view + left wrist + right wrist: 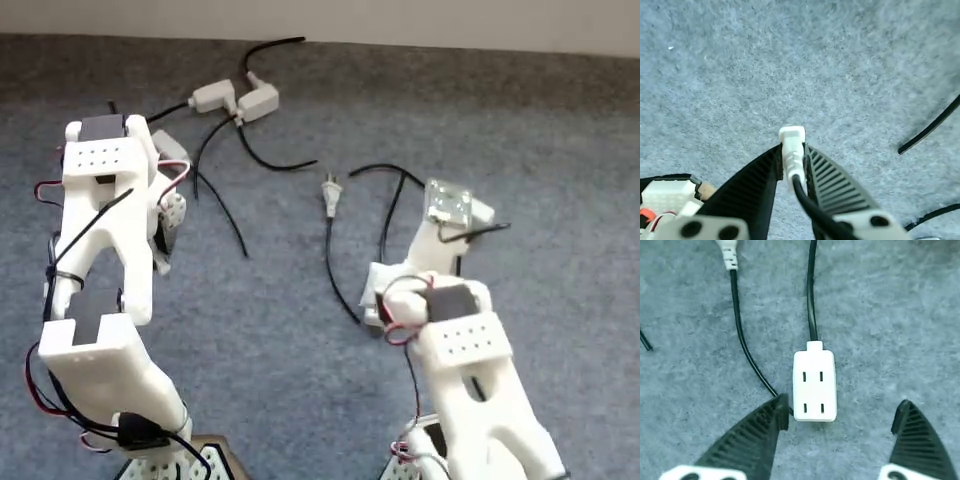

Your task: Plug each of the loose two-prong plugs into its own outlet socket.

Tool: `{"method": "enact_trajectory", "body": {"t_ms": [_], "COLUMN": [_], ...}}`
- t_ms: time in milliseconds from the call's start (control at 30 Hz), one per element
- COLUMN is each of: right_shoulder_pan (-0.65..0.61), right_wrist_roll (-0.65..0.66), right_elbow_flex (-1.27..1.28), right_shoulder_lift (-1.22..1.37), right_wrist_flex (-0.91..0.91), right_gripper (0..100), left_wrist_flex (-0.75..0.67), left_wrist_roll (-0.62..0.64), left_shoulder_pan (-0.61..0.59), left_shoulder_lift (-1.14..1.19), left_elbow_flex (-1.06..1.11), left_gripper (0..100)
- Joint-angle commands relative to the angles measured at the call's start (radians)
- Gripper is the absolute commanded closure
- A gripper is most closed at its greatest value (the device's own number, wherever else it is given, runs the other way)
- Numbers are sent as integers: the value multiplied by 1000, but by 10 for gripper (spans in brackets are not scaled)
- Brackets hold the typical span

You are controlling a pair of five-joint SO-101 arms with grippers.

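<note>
My left gripper [792, 148] is shut on a white two-prong plug [791, 142] with a black cord, held above the grey carpet. My right gripper [840, 410] hangs open over a white outlet socket [814, 385] with two pairs of slots, its fingers on either side of the socket's near end and apart from it. A loose white plug [726, 252] lies beyond that socket, and its black cord runs past my finger. In the high view this loose plug [330, 190] lies mid-carpet and the socket [378, 285] sits beside the right arm.
At the back of the carpet two white sockets lie side by side, each with a plug in it, with black cords [265, 160] curling away from them. Another cord end [927, 132] lies near the left gripper. Open carpet lies between the arms.
</note>
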Motion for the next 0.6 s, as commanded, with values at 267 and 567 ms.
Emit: {"method": "enact_trajectory", "body": {"t_ms": [267, 567], "right_shoulder_pan": [-71, -68], "right_wrist_roll": [-61, -54], "right_elbow_flex": [-104, -119], "right_shoulder_lift": [300, 466], "right_wrist_flex": [-145, -229], "right_gripper": [674, 774], "left_wrist_flex": [-43, -40], "left_wrist_roll": [-14, -14], "left_shoulder_pan": [1, -1], "left_shoulder_lift": [-5, -5], "left_elbow_flex": [39, 41], "left_gripper": [993, 993]}}
